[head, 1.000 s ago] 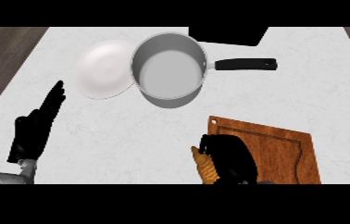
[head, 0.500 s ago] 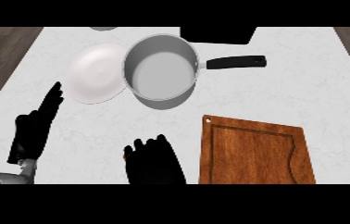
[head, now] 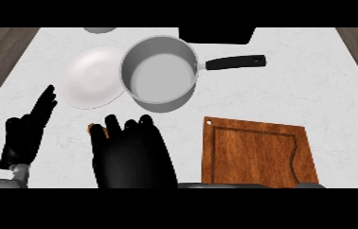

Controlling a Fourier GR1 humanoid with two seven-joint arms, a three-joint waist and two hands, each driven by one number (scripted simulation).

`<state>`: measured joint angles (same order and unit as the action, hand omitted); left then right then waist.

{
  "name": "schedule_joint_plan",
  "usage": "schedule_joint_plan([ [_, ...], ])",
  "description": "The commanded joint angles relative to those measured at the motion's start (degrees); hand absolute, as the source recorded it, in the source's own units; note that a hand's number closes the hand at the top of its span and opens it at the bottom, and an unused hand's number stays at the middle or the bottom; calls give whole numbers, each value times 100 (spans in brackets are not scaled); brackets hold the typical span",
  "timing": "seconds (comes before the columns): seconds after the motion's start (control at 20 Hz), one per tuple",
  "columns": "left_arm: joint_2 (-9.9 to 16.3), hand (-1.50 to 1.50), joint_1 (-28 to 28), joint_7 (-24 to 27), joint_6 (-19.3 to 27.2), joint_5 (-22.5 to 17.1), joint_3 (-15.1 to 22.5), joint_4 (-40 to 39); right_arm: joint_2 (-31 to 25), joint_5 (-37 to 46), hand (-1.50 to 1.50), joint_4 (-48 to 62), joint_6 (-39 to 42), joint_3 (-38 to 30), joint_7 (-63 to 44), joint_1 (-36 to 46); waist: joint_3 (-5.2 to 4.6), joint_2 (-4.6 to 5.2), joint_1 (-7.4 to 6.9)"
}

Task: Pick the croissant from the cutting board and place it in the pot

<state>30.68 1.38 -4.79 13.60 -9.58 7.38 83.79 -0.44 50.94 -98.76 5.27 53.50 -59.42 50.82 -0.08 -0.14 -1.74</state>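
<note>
**A:** Where does the croissant (head: 97, 130) stand right now?

**B:** Off the cutting board (head: 255, 152). Only a brown sliver of it peeks out at the upper left of the right hand (head: 133, 157), whose fingers are curled round it and hide most of it. The hand sits over the bare counter (head: 308, 81), below the pot (head: 161, 74) and left of the board.

**A:** So the step in hand is the carry. How should it go?

**B:** As I judge it, the hand needs to travel up and a little right until the croissant is over the grey floor of the pot, not over its near rim. It should clear that rim before the fingers part, and stay off the white plate (head: 91, 83) that lies touching or just under the pot's left edge. The black handle (head: 234, 62) points right, away from the path, so it is no obstacle.

**A:** And the other hand?

**B:** The left hand (head: 28, 128) rests at the left edge, fingers straight and pointing up, holding nothing.

**A:** What differs from half a second ago?

**B:** The right hand has come a bit further up toward the pot, and the croissant's tip now shows beside the fingers. The left hand, pot, plate and board keep their arrangement.
</note>
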Motion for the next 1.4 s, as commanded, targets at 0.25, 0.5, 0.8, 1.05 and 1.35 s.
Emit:
schedule_joint_plan([
  [0.25, 104, 0, -78, 19, -272, -44, -297, 89, 42, -294, 150, 631, -1203, -746, -82, 660, 4, 14, 53],
  [0.5, -254, 0, -203, 21, -55, 186, -216, 140, 43, -568, 150, 1356, -1088, -1754, 729, 1097, 5, 18, 90],
  [0.8, -174, 0, -278, 65, -332, 130, -402, 87, -63, -844, 150, 2681, -1278, -2695, 2141, 1383, 6, 28, 80],
  [1.05, -221, 0, -163, -137, -209, 374, -262, 425, -110, -1007, 150, 4442, -1871, -3118, 3531, 1625, 6, 74, -40],
  [1.35, -350, 0, -49, -85, -287, 401, -314, 179, 43, -1058, 150, 6151, -2306, -3037, 4065, 2280, 2, 100, -136],
])
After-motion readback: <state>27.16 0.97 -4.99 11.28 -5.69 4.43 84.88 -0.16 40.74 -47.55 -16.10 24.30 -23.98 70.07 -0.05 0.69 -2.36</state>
